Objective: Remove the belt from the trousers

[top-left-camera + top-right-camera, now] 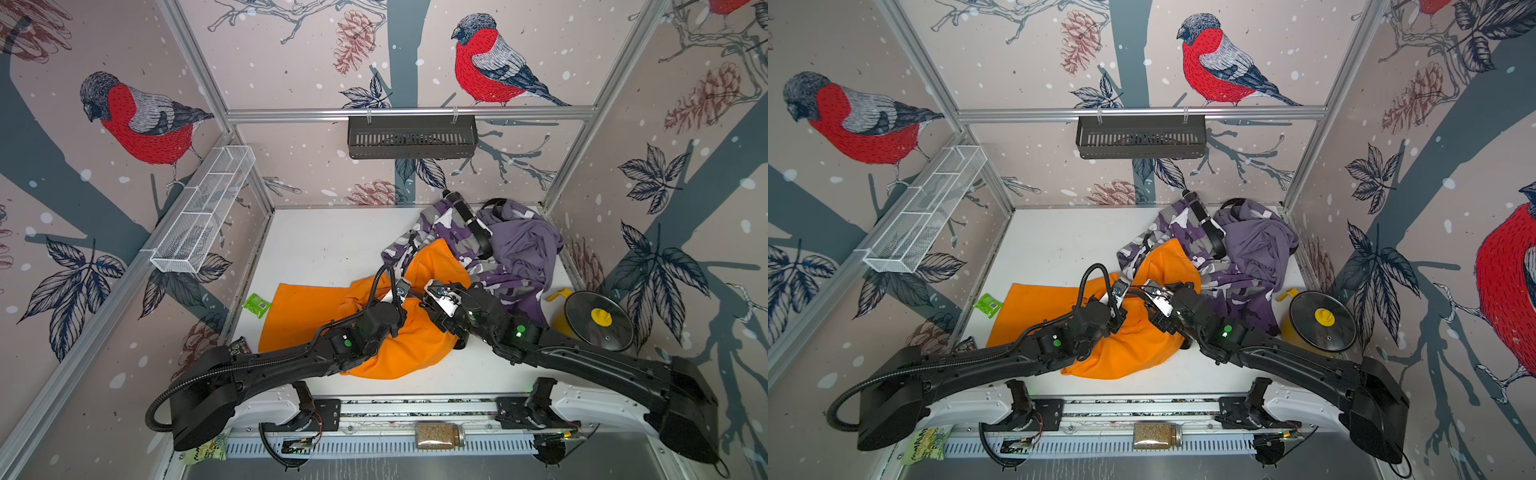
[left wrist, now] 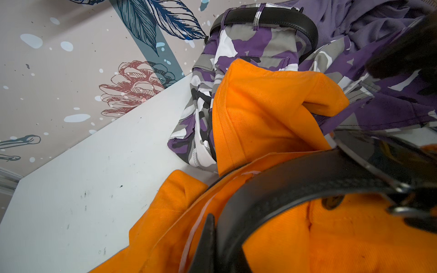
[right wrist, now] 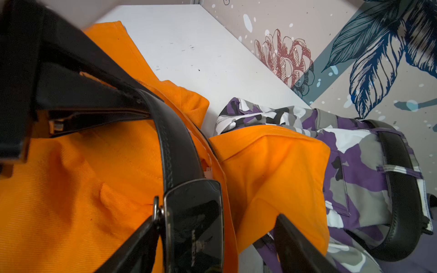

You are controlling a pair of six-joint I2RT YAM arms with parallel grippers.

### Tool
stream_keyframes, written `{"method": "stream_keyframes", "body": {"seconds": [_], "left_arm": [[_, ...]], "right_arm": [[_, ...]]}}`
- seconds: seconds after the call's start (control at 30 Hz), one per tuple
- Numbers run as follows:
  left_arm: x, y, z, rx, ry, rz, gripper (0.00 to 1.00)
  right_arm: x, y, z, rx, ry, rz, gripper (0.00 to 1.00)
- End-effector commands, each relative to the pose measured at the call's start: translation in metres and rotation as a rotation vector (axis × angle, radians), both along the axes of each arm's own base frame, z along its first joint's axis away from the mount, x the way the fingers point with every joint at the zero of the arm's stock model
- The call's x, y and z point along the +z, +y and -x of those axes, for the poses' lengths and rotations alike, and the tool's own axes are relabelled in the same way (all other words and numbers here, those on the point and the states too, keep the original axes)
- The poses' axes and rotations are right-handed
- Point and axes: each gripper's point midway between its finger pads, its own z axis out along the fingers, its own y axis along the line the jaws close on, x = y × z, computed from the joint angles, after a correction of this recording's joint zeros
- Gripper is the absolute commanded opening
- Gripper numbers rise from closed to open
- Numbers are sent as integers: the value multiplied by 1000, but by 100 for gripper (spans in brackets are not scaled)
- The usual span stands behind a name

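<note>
Orange trousers [image 1: 316, 316] lie crumpled on the white table [image 1: 332, 245], with a black belt [image 2: 295, 179] at their waist. My left gripper [image 2: 214, 227] is shut on the belt's strap; in both top views it [image 1: 401, 291] [image 1: 1119, 291] sits over the waistband. Close to its right, my right gripper [image 3: 216, 219] [image 1: 430, 289] stands open. The belt's glossy black buckle [image 3: 194, 212] lies between its fingers [image 3: 142, 238], beside one of them. The strap [image 3: 175, 146] runs from the buckle up to the left gripper.
Purple camouflage trousers [image 1: 449, 232] with their own black belt [image 1: 473, 224] and a purple shirt [image 1: 519, 245] are heaped at the back right, touching the orange trousers. A yellow pot with a glass lid [image 1: 598, 320] stands at the right. A green packet [image 1: 257, 305] lies at the left.
</note>
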Motion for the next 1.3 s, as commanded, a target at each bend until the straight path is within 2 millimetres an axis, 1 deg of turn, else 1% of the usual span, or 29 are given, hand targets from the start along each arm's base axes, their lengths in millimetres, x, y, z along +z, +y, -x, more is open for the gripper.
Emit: {"method": "stream_keyframes", "body": {"seconds": [0.0,0.1,0.23,0.33,0.43,0.53,0.63,0.73,0.8,0.9,0.97,1.03,1.1,1.13,1.17,1.27], "left_arm": [[7,3,-3,34,-13,29,0],[8,4,-3,33,-12,31,0],[7,6,-2,38,-16,33,0],[6,7,-1,38,-13,37,0],[6,7,-1,37,-14,38,0],[4,7,0,35,-11,34,0],[3,6,1,24,-5,35,0],[2,7,2,26,-3,36,0],[0,11,2,39,-3,36,0],[-1,20,3,70,-13,47,0],[-2,28,4,90,-23,58,0],[-5,34,5,103,-30,58,0],[-8,37,6,112,-31,53,0],[-8,37,6,111,-30,54,0],[-8,35,6,105,-31,59,0],[-4,26,8,62,-33,68,0]], "right_arm": [[5,7,-6,3,-27,0,77],[5,16,-7,26,-25,-1,77],[11,19,-13,44,-12,-32,76],[13,19,-17,58,17,-56,72],[11,18,-18,70,45,-62,66],[9,18,-18,72,57,-55,63],[9,21,-18,83,59,-50,60],[9,24,-18,99,73,-53,54],[9,23,-20,106,94,-72,48],[9,16,-24,93,128,-116,38],[11,11,-24,96,146,-149,28],[14,7,-24,97,161,-174,16],[16,4,-23,100,167,-186,8],[16,4,-22,105,167,-186,8],[16,5,-20,123,172,-180,10],[8,12,-14,160,167,-121,26]]}}
